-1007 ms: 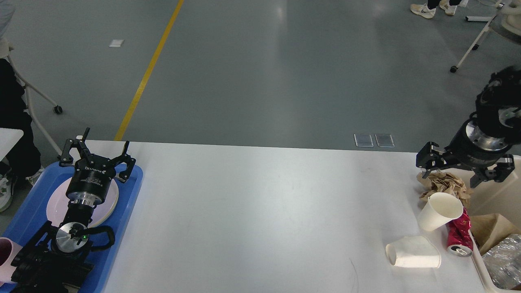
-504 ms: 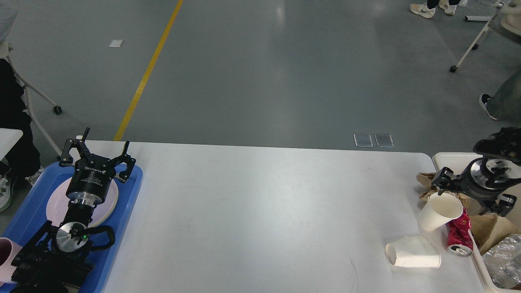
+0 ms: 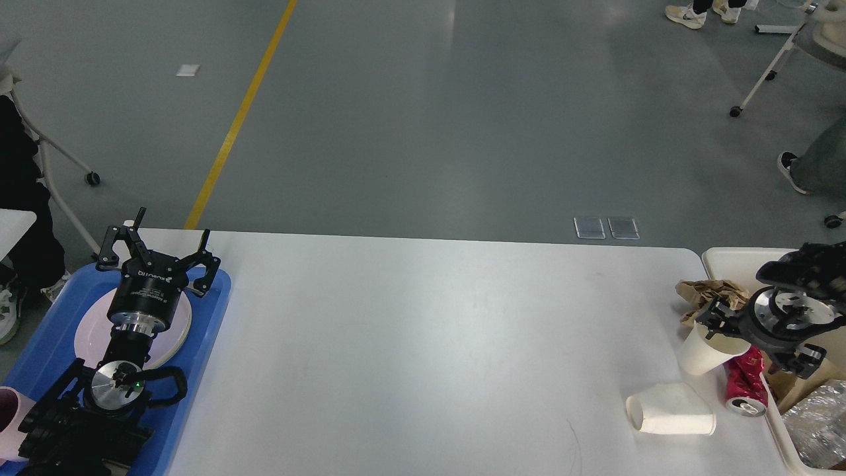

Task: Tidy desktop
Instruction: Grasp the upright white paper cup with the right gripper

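**Right arm at the upright cup**

You are seeing the left gripper hovering over the blue tray, fingers spread and released. The white worktop is filling the middle. The right gripper is sitting over the upright paper cup; its fingers' state I cannot tell

Two paper cups, one crushed red can, one crumpled brown paper, one plate, one blue tray
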